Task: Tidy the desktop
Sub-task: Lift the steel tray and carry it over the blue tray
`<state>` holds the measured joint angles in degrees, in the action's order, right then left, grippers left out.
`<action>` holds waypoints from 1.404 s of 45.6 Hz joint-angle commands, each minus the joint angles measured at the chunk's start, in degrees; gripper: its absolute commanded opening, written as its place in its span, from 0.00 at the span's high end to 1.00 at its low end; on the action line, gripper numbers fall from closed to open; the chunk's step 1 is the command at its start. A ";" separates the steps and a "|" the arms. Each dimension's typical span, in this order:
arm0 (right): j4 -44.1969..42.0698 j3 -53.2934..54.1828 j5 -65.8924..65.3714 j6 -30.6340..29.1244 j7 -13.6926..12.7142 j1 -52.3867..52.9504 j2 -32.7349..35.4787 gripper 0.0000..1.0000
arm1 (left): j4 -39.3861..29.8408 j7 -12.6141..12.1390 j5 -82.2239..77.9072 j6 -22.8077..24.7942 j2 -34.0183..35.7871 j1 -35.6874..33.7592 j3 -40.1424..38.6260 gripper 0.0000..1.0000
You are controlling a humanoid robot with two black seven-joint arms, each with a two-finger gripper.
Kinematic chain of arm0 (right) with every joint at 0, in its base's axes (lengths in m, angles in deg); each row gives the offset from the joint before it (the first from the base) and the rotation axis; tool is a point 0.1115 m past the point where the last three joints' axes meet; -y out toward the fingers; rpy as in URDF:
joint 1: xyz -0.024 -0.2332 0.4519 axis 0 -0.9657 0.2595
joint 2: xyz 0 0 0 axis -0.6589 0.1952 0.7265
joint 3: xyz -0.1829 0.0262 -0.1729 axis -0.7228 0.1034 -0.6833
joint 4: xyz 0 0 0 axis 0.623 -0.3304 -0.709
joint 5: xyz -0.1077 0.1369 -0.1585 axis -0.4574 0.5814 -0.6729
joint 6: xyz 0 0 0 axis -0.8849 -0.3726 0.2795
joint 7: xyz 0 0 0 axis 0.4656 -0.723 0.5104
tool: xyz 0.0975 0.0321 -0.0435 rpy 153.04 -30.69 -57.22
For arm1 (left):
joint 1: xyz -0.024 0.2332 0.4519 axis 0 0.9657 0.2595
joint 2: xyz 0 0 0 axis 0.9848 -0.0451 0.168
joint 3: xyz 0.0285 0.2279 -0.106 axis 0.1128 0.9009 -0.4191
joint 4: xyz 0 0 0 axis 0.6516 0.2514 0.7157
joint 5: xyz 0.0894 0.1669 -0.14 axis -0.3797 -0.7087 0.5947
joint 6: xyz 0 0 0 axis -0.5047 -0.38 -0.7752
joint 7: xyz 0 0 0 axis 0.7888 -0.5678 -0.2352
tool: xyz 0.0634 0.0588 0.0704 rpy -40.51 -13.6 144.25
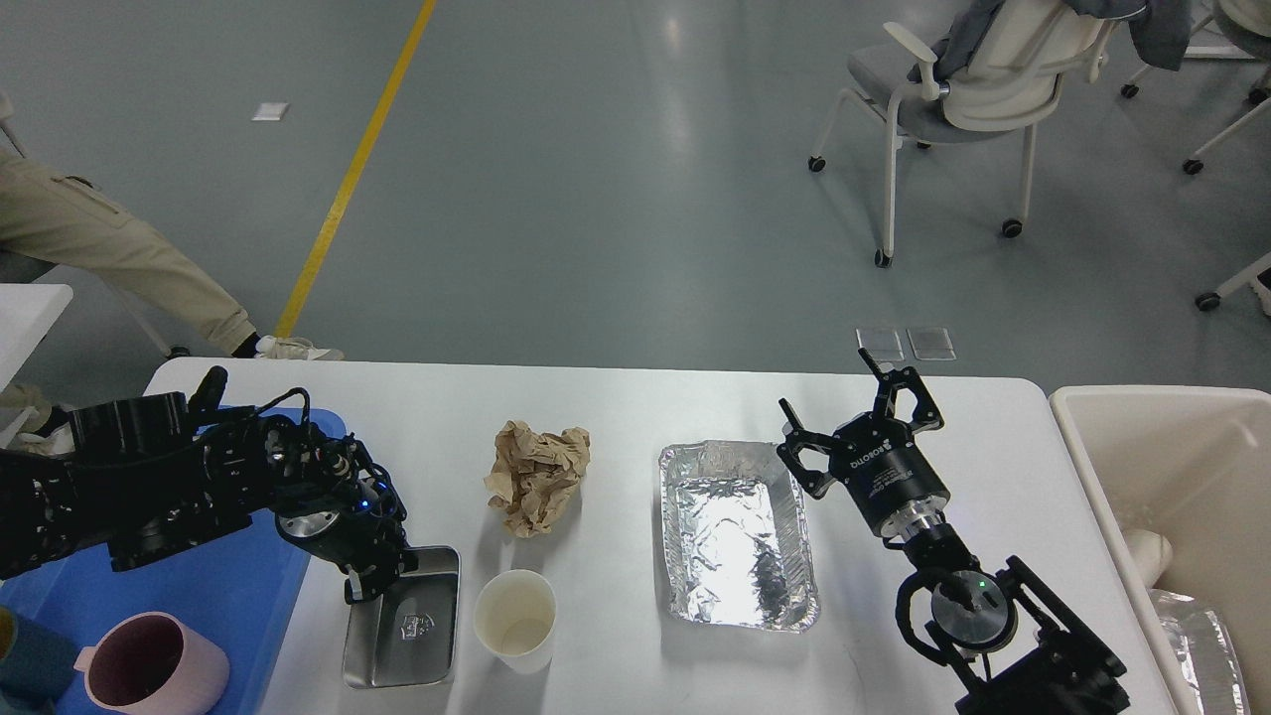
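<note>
The white desktop (635, 402) holds a crumpled brown paper ball (536, 475), a white paper cup (514, 619), an empty foil tray (737, 536) and a small steel tray (405, 628). My left gripper (372, 578) points down at the steel tray's far left corner and looks shut on its rim. My right gripper (847, 399) is open and empty, hovering just past the foil tray's far right corner.
A blue plastic tray (223, 596) at the left edge holds a pink mug (149, 673). A beige bin (1077, 437) stands at the table's right end with foil and white items inside. Chairs and a seated person's leg are beyond the table.
</note>
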<state>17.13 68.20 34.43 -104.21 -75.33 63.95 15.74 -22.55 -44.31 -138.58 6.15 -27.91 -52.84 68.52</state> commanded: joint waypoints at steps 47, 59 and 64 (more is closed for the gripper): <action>0.26 -0.08 -0.18 0.57 0.00 0.57 -1.76 0.00 | -16.25 1.94 11.81 -1.57 20.78 -2.98 -1.93 1.00; 0.17 -0.08 -0.18 0.57 -0.08 0.66 -1.32 0.00 | -20.82 2.29 12.16 -2.18 32.64 -2.63 -6.06 1.00; 0.17 -0.08 -0.18 0.57 0.00 0.57 -1.32 0.00 | -21.61 2.38 15.58 -3.41 36.78 -1.84 -7.38 1.00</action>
<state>17.35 68.11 34.25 -103.63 -75.36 64.68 14.36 -43.32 -42.03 -125.98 3.83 4.88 -55.47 62.51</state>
